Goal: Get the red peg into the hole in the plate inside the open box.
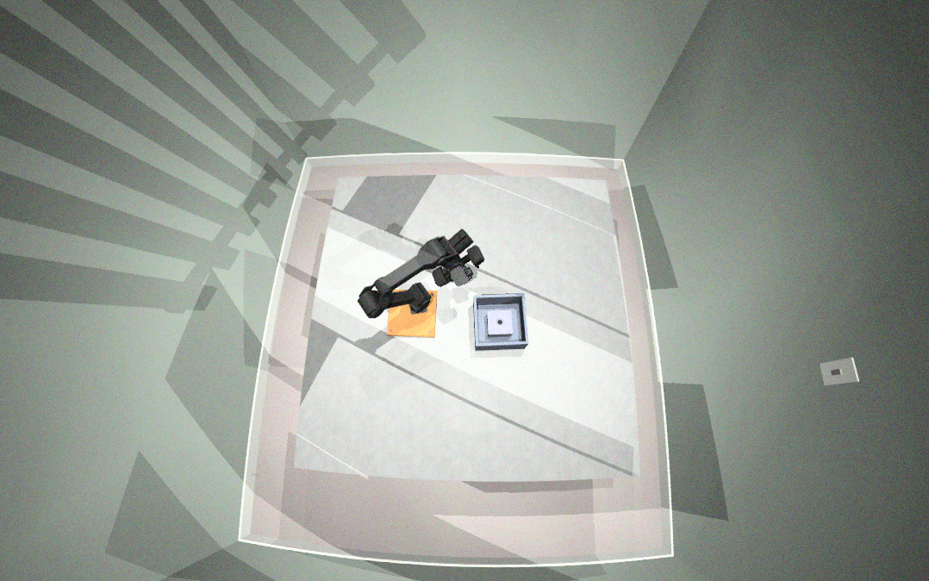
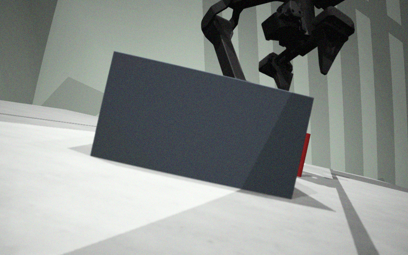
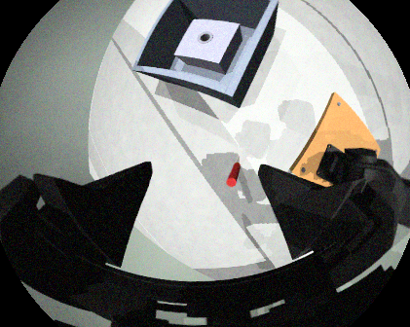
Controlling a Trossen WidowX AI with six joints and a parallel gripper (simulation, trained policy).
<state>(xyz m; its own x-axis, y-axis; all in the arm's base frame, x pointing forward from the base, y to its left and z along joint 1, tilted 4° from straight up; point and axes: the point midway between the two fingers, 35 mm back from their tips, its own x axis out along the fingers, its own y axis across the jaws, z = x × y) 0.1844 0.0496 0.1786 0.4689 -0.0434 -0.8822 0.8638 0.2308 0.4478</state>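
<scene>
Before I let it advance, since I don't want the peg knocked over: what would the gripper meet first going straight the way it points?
Probably the upright red peg, seen between the open gripper's fingertips, though depth and exact aim are unclear.

Around you is a pale grey-green room wall (image 2: 154, 34) (image 3: 50, 112), crossed in the exterior view by upright bands of shadow and light. From the top, you see long dark stripes fanning over the grey-green surface at upper left, while the far right side falls into deep, dim green. A small off-white rectangular plate with a dark centre (image 1: 847, 371) sits out there, well apart from the desk. Your white-grey, faintly mottled desk (image 1: 453, 426) (image 2: 154, 215) (image 3: 176, 234) takes bright light in broad diagonal patches, with grey shadow bands and thin dark lines between them.
</scene>
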